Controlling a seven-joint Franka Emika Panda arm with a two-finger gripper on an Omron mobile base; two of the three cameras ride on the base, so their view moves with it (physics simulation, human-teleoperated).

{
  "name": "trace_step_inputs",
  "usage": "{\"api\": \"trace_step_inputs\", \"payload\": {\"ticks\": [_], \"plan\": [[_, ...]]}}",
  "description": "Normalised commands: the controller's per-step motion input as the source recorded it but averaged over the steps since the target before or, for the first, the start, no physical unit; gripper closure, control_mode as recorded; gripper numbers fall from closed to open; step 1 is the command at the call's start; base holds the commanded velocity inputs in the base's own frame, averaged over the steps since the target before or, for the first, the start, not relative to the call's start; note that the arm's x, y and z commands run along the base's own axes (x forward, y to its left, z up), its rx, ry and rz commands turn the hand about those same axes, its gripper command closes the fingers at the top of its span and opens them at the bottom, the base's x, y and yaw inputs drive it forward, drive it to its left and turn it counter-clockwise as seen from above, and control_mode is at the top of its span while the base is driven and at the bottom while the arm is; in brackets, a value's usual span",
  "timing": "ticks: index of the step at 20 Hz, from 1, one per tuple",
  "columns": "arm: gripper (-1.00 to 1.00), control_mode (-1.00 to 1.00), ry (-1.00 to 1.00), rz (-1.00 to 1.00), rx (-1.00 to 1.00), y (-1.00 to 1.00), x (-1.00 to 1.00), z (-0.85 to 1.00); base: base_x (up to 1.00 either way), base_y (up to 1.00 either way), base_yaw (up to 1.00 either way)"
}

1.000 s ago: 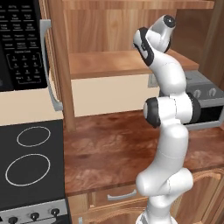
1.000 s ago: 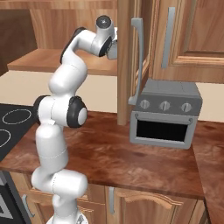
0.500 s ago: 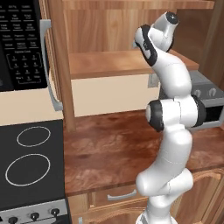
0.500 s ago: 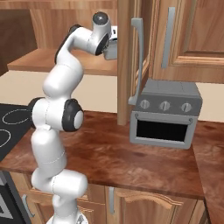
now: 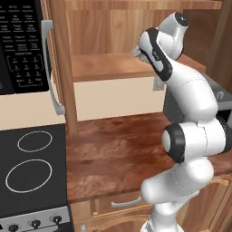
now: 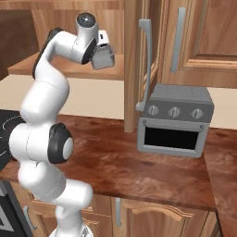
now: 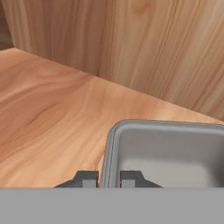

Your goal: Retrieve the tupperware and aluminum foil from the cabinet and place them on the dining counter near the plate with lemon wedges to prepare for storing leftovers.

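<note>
The grey, rimmed tupperware point(image 7: 168, 151) is held in the gripper, lifted off the cabinet point(image 7: 65, 109) plank shelf.

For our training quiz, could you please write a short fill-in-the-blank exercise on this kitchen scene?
1. The gripper is shut on the rim of the ____.
2. The tupperware is lifted off the cabinet's wooden ____.
3. The toaster oven stands on the ____.

Missing words: tupperware; shelf; worktop
</note>
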Motion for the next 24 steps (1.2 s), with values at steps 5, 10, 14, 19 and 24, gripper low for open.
{"api": "trace_step_inputs", "payload": {"ticks": [5, 10, 14, 19, 24], "plan": [[1.00, -1.00, 0.00, 0.06, -0.02, 0.54, -1.00, -0.05, 0.00, 0.00, 0.00], [1.00, -1.00, 0.06, -0.01, 0.00, 0.03, -1.00, 0.05, 0.00, 0.00, 0.00], [1.00, -1.00, 0.09, -0.02, 0.00, -0.01, -1.00, 0.10, 0.00, 0.00, 0.00], [1.00, -1.00, 0.14, 0.00, 0.00, 0.00, -1.00, 0.01, 0.00, 0.00, 0.00], [1.00, -1.00, 0.23, 0.00, -0.01, 0.00, -0.91, 0.00, 0.00, 0.00, 0.00]]}}
